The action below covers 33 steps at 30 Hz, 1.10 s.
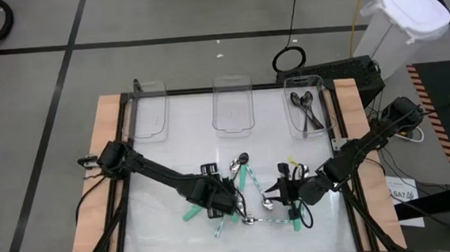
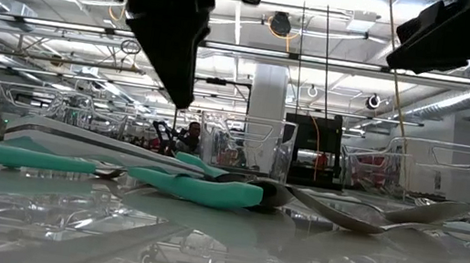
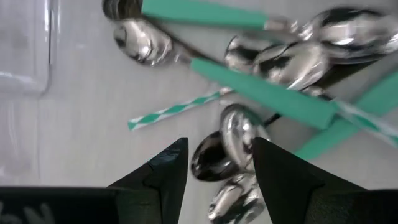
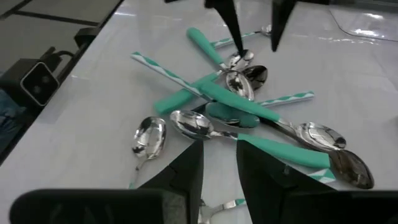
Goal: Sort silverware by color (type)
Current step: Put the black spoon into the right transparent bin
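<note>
Between the left gripper's [image 3: 214,165] parted fingers, just over the pile, lie three shiny spoon bowls [image 3: 231,140], one dark-looking and two bright; nothing is held. From the low view the fingers hang clear above the spoons, not touching. The right gripper [image 4: 219,163] hovers at the pile's other side, its fingers a little apart and empty, a silver spoon [image 4: 194,126] just ahead of them.

Around both lies the heap [image 1: 249,192] near the table's front middle: teal-handled spoons [image 4: 242,102] crossed over silver ones, with striped green-and-white handles [image 3: 174,111] sticking out. At the back stand three clear bins; the right bin [image 1: 320,95] holds a few dark spoons, the middle bin [image 1: 233,109] and left bin [image 1: 150,115] look bare.

The step seems to be choosing and picking one spoon out of the tangle. Next, the left gripper would need to drop straight down, close on a single bowl or handle without catching its neighbour, lift it free, and carry it to the bin for its kind.
</note>
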### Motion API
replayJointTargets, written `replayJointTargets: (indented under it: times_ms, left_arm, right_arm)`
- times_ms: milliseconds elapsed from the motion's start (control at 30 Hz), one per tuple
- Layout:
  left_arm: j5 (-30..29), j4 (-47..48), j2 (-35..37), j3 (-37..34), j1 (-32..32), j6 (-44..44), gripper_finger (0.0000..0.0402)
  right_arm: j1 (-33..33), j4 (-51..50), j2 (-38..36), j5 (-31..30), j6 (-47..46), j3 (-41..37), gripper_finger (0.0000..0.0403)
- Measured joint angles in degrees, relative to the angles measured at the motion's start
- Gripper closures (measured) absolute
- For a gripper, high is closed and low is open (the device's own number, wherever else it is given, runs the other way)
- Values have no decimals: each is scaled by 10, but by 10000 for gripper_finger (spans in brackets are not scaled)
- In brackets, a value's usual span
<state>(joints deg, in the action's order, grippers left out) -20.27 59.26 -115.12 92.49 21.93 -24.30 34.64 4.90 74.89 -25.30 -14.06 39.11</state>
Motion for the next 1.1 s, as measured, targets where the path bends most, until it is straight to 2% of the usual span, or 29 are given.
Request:
replayJointTargets:
  times_ms: [133, 300, 467, 600, 767, 933, 1100]
  left_arm:
    - [29, 32, -1, 0, -21, -27, 220]
    - [55, 112, -1, 0, -54, -144, 220]
    - [93, 90, -1, 0, -67, -126, 222]
    - [96, 86, -1, -4, -69, -138, 243]
    - [104, 56, 3, -57, -43, -165, 267]
    - [104, -4, 8, -122, -33, -211, 271]
    - [93, -4, 37, -134, -23, -209, 271]
  right_arm:
    - [8, -6, 0, 0, -2, 0, 309]
    - [22, -6, 0, 0, -2, 0, 309]
    - [35, -5, 0, -1, -11, 0, 309]
    - [48, -14, 0, -1, -26, 0, 309]
    - [66, -31, 0, -1, -42, 0, 309]
    - [79, -40, 0, -1, -47, 0, 309]
    - [82, -39, 0, -1, -47, 0, 309]
